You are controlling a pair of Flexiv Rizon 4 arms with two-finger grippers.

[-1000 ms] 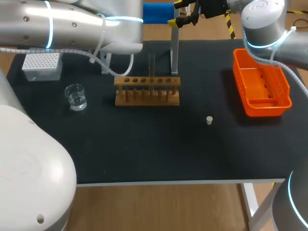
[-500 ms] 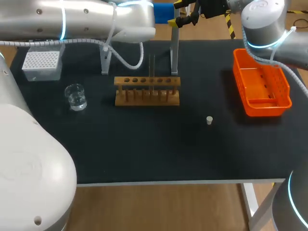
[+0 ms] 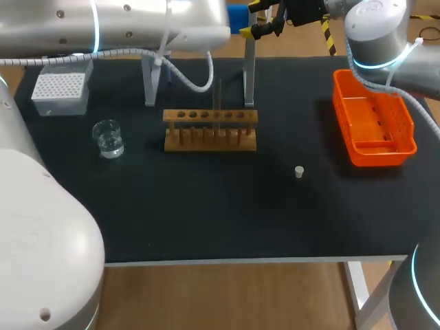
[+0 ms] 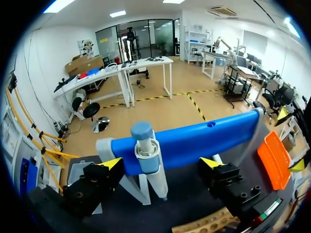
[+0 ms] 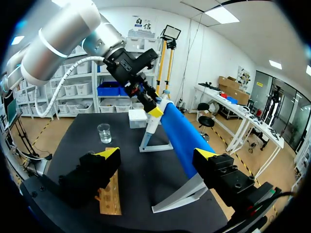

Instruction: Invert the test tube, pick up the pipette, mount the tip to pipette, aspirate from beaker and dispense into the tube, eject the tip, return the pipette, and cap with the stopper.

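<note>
The white pipette with a blue knob hangs on the blue bar of its stand. It sits between the wide-apart fingers of my left gripper, and neither finger touches it. The right wrist view shows that open left gripper at the bar's far end, by the pipette. My right gripper is open and empty, above the near end of the stand. A clear test tube stands in the wooden rack. The beaker, white tip box and small stopper rest on the black table.
An orange basket stands at the table's right side. The stand's grey legs rise just behind the rack. My left arm spans the table's far left edge. In the right wrist view the beaker and rack lie beside the stand.
My left gripper has opened wide and let go of the pipette, which now hangs on the stand. The left arm has shifted a little to the right. The right arm has kept still.
</note>
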